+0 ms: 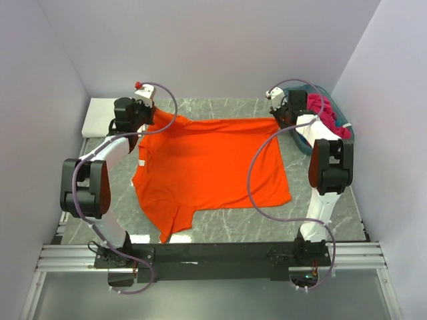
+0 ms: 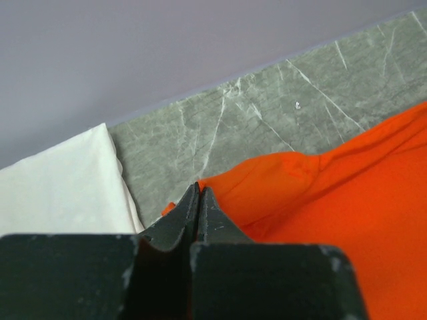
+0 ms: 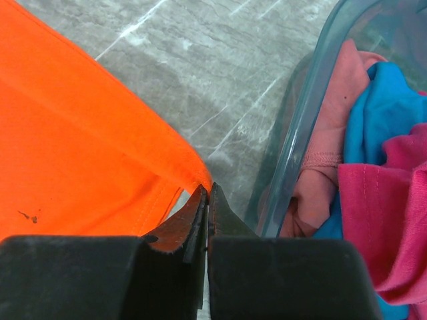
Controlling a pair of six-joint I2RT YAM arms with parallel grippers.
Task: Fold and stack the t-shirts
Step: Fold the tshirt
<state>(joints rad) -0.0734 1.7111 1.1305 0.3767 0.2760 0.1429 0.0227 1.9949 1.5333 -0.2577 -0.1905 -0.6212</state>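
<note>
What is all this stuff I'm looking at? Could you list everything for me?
orange t-shirt: one, bright orange, spread flat mid-table
white cloth: one, white, far left corner
basket: one, teal, far right corner
magenta cloth: one, magenta, in the basket
blue cloth: one, blue, in the basket
pink cloth: one, pink, in the basket
table: one, grey marbled
left arm, right arm: two, black and white
left pincer, right pincer: two, dark, each shut on a far corner of the orange t-shirt

A: The orange t-shirt (image 1: 210, 163): patterned?
B: Plain, bright. Table (image 1: 233, 110) grey, white-veined (a marble pattern); white cloth (image 2: 60, 193) plain.
A: Basket (image 3: 297, 127)?
B: Translucent teal, holding magenta shirt (image 3: 390, 220), blue shirt (image 3: 383, 100), and a third cloth (image 3: 320, 167), seemingly dusty pink.
</note>
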